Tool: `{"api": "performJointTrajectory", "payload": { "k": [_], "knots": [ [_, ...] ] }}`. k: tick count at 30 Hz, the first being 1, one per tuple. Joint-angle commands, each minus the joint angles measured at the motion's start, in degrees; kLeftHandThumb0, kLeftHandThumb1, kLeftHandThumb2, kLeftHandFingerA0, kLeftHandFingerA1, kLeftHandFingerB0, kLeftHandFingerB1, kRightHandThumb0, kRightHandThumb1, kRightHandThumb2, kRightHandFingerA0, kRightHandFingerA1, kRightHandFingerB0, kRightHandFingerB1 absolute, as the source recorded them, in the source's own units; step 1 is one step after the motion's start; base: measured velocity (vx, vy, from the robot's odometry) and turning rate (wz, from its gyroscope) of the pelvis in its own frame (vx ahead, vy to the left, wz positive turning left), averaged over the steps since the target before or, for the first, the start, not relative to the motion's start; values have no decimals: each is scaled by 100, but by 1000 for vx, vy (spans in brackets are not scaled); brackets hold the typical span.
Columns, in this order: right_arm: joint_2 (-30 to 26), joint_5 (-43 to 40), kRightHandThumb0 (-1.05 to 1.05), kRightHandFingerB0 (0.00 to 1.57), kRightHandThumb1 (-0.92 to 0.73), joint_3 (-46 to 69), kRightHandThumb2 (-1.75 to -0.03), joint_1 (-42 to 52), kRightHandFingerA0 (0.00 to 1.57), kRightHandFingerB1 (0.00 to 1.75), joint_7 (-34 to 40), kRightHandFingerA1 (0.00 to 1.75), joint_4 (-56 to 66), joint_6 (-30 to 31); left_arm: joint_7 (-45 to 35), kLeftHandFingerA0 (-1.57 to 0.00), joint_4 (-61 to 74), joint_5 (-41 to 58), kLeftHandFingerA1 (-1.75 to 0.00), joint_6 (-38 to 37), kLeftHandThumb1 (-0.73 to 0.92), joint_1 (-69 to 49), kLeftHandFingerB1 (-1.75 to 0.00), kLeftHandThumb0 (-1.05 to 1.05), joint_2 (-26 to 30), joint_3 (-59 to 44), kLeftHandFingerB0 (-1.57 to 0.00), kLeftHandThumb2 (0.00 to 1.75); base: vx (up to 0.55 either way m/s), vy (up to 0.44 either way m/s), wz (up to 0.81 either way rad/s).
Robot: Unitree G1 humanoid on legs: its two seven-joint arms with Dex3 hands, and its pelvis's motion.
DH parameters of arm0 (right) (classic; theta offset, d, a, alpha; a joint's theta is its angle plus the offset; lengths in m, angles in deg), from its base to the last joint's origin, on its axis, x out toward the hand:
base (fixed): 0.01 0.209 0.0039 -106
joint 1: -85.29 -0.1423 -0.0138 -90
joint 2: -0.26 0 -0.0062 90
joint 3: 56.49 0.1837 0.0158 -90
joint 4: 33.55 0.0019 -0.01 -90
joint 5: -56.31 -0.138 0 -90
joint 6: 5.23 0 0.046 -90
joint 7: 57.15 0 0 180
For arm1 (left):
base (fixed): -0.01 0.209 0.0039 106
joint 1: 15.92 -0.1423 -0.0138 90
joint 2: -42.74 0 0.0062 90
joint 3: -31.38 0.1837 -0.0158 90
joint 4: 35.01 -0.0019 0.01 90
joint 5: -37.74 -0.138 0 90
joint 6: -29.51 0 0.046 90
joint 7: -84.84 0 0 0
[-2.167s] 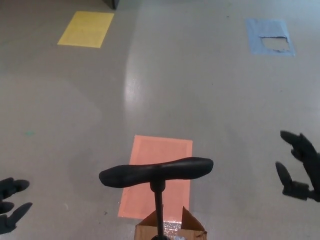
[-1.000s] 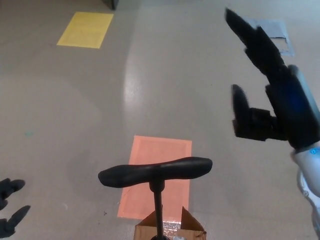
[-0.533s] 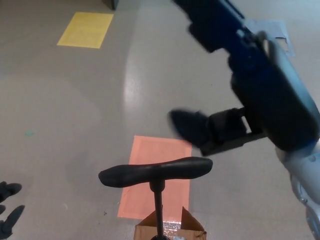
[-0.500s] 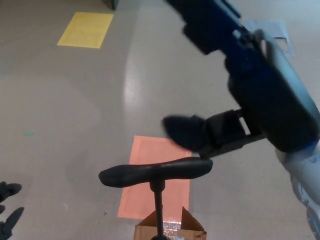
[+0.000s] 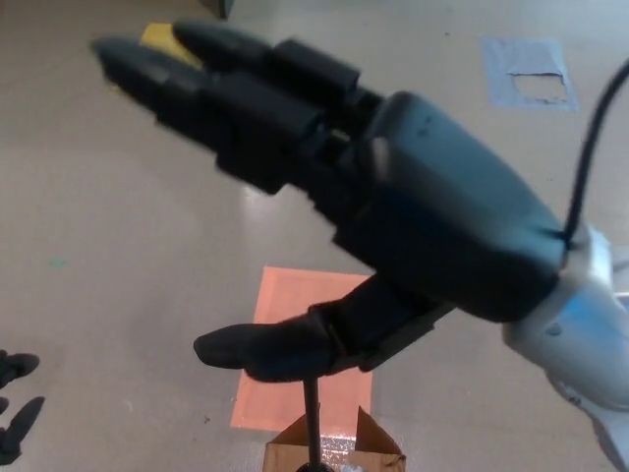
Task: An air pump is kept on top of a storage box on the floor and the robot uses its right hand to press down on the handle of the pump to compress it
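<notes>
Right hand finally over the pump handle

The right hand [image 5: 393, 206] has swung in from the right edge and now fills mid-frame, fingers spread, holding nothing. It covers the pump handle [image 5: 231, 346] at lower center, above the box [image 5: 378, 450]. The press looks next.

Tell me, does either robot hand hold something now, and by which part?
Nothing is held. The right robot hand is open, fingers stretched out over the pump handle. The left robot hand is open and empty.

The grey floor [image 5: 128, 236] carries an orange patch [image 5: 285, 295], a yellow patch [image 5: 157, 35], a torn blue patch [image 5: 526, 71] and the cardboard storage box [image 5: 339, 454].
</notes>
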Motion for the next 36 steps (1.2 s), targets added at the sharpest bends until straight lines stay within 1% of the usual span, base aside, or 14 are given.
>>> {"api": "performJointTrajectory", "payload": {
  "k": [1, 4, 5, 12, 13, 19, 20, 22, 23, 24, 33, 34, 35, 36],
  "knots": [
    [-67, 538, -88, 0, -51, -597, -90, -91, 0, 0, -839, 4, -598, 1222, -104, -5, -274, -7, -43, -281, 77, 174, -33, -70, 232, -64, -2, 108, 0, 0, 0],
    [-49, 704, -88, 0, -51, -741, -90, -10, 0, 0, -736, 5, -890, 1117, -113, -5, -313, -19, -42, -283, 75, 223, -34, -68, 245, -53, -4, 109, 0, 0, 0],
    [-47, 754, -86, 0, -51, -791, -89, -17, 0, 0, -743, 6, -976, 1135, -119, -10, -331, -15, -29, -306, 91, 236, -24, -67, 252, -58, -8, 73, 0, 0, 0],
    [228, 777, -85, 0, -50, -1127, -87, 317, 0, 0, -617, 5, -1783, 1224, -91, -11, -366, -93, -31, -414, 92, 317, -26, -66, 320, 12, -9, 72, 0, 0, 0],
    [265, 790, -86, 0, -50, -1159, -87, 365, 0, 0, -610, 5, -1862, 1231, -84, -5, -382, -100, -43, -422, 75, 336, -37, -68, 318, 19, -5, 107, 0, 0, 0],
    [514, 982, -89, 0, -51, -1462, -91, 683, 0, 0, -380, 5, -2704, 1009, -67, -12, -459, -99, -45, -443, 76, 431, -37, -72, 311, 18, 0, 105, 0, 0, 0],
    [564, 980, -90, 0, -52, -1475, -92, 721, 0, 0, -372, 5, -2868, 993, -71, 0, -460, -102, -48, -459, 62, 446, -47, -33, 314, 21, 0, 115, 0, 0, 0],
    [653, 905, -91, 0, -52, -1454, -92, 800, 0, 0, -328, 5, -3185, 924, -86, 0, -479, -97, -48, -439, 61, 502, -47, -33, 310, 17, 0, 114, 0, 0, 0],
    [692, 871, -91, 0, -53, -1430, -92, 842, 0, 0, -307, 5, -3325, 876, -100, -13, -492, -86, -46, -418, 74, 522, -38, -68, 306, 9, 0, 105, 0, 0, 0],
    [719, 847, -91, 0, -53, -1416, -92, 873, 0, 0, -303, 4, -3418, 853, -105, -13, -498, -84, -46, -417, 75, 525, -37, -72, 306, 9, -1, 104, 0, 0, 0],
    [1241, 789, -94, 0, -58, -1318, -95, 951, 0, 0, 304, 3, -5742, 208, -112, -12, -559, -121, -45, -410, 77, 670, -37, -71, 330, 38, 0, 106, 0, 0, 0],
    [1298, 817, -95, 0, -58, -1326, -95, 929, 0, 0, 391, 3, -5987, 145, -103, -13, -557, -129, -46, -409, 76, 667, -38, -69, 329, 44, 0, 107, 0, 0, 0],
    [1375, 846, -95, 0, -59, -1334, -97, 901, 0, 0, 495, 3, -6279, 105, -96, 0, -550, -137, -47, -412, 61, 661, -47, -33, 331, 51, 0, 114, 0, 0, 0],
    [1411, 860, -95, 0, -59, -1338, -97, 888, 0, 0, 540, 3, -6412, 92, -92, 0, -547, -141, -47, -416, 61, 657, -47, -33, 332, 53, 0, 114, 0, 0, 0]
  ]
}}
